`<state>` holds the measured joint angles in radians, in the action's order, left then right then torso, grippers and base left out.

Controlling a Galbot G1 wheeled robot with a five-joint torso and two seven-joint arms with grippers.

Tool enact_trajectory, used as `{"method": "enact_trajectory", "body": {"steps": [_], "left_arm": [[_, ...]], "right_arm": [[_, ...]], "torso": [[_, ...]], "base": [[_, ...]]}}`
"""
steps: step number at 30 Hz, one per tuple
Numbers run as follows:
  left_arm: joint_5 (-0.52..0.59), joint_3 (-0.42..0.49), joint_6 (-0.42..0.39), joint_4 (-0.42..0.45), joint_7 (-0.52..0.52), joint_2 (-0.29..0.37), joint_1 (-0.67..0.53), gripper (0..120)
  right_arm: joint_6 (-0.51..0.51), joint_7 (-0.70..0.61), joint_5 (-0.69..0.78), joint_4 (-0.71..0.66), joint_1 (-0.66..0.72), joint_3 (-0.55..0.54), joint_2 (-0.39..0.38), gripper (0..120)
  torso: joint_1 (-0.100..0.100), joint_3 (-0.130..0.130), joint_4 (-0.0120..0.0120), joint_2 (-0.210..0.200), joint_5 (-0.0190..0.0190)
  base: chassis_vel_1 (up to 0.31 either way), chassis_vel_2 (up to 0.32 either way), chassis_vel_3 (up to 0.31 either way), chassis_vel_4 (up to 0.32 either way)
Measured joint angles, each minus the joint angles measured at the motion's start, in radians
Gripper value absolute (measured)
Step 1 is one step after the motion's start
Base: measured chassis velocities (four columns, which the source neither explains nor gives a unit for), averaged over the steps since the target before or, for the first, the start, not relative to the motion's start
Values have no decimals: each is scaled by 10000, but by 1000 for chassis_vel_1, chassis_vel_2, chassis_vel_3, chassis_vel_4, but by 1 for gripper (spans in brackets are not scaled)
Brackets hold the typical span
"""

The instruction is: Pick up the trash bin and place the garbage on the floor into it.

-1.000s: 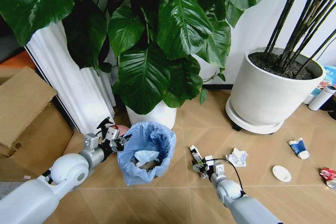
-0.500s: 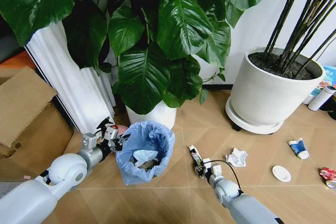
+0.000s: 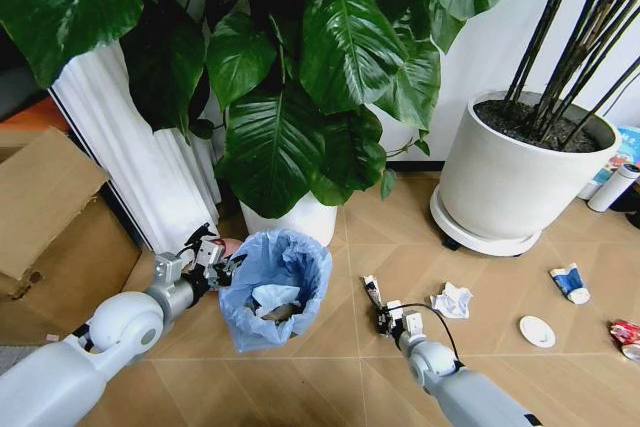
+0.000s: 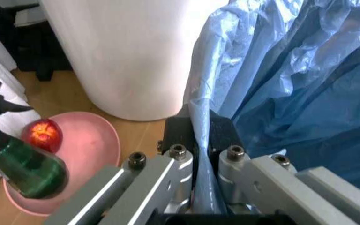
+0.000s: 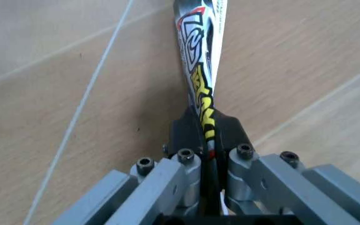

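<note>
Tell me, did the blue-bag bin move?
Yes. The bin, held at its bag by the left gripper, has slid a little leftward, away from the white pot, which stayed put.

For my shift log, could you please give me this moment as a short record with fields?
left gripper: shut on the light-blue liner of the trash bin
right gripper: shut on a printed wrapper, low over the floor
in bin: paper wads
loose on floor: white paper wad, white disc, blue-white packet, red-white can
</note>
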<state>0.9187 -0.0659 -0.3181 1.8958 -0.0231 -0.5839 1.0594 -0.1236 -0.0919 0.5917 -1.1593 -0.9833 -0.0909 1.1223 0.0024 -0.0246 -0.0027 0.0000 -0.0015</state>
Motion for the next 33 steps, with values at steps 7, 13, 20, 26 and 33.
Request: {"method": "enact_trajectory", "body": {"steps": [7, 13, 20, 26, 33], "left_arm": [[-15, 425, 29, 29, 111, 189, -155, 0], [13, 1079, 121, -214, 299, 282, -773, 0], [61, 1847, 170, -639, 395, 112, -1637, 0], [318, 2905, 171, -913, 369, -161, -2765, 0], [454, 3411, 153, -1032, 288, -354, -3248, 0]], "right_arm": [[286, 369, 204, -1806, -764, 717, -1226, 0], [2263, 2694, -594, -3398, -2191, 2211, -2456, 0], [4022, 5029, -754, -4326, -2908, 3642, -2794, 0], [5030, 6977, 89, -4675, -2191, 3616, -2657, 0], [5015, 7560, 1139, -5289, -1468, 2922, -2422, 0]], "torso": [[0, 1, 2, 0, -3], [-1, 2, 0, 0, -5], [0, 2, 1, 0, -4], [0, 1, 3, 0, -4], [0, 1, 2, 0, -7]], "base": [[0, 0, 0, 0], [0, 0, 0, 0], [0, 0, 0, 0], [0, 0, 0, 0], [0, 0, 0, 0]]}}
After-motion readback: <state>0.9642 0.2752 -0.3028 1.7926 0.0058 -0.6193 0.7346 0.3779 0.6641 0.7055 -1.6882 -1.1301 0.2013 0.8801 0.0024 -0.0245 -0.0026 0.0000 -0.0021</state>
